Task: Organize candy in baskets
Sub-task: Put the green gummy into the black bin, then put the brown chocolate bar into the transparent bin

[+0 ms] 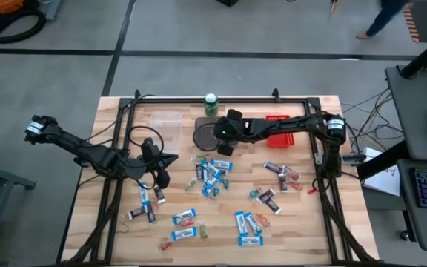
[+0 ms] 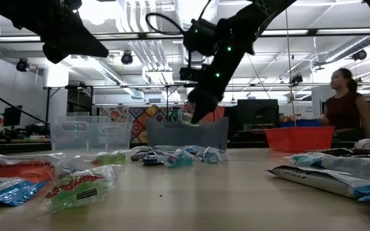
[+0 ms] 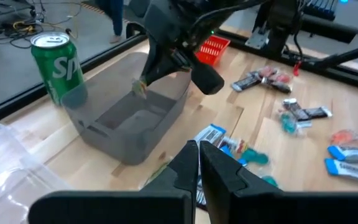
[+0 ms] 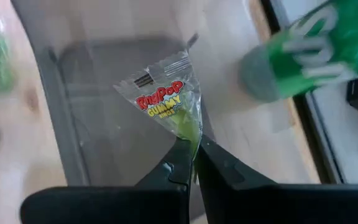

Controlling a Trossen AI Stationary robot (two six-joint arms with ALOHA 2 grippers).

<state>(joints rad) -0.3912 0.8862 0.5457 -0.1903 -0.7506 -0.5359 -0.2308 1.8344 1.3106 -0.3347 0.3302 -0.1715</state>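
Both arms are dark, near-black, built of slim tubular links joined by rounder, bulkier joint housings. The left arm's far end carries a white label. The right arm has a pale silver-white cap at its base joint and small green lights glowing on the wrist just behind the right gripper (image 1: 224, 146). Thin black cables loop beside the left gripper (image 1: 161, 176). Each gripper has two flat, matte black, wedge-shaped fingers (image 3: 185, 169).

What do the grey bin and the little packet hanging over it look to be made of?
The grey bin looks like smoky translucent plastic: the wood shows dimly through its walls. The packet, held by the right pincer, seems clear crinkly plastic film with a crimped edge.
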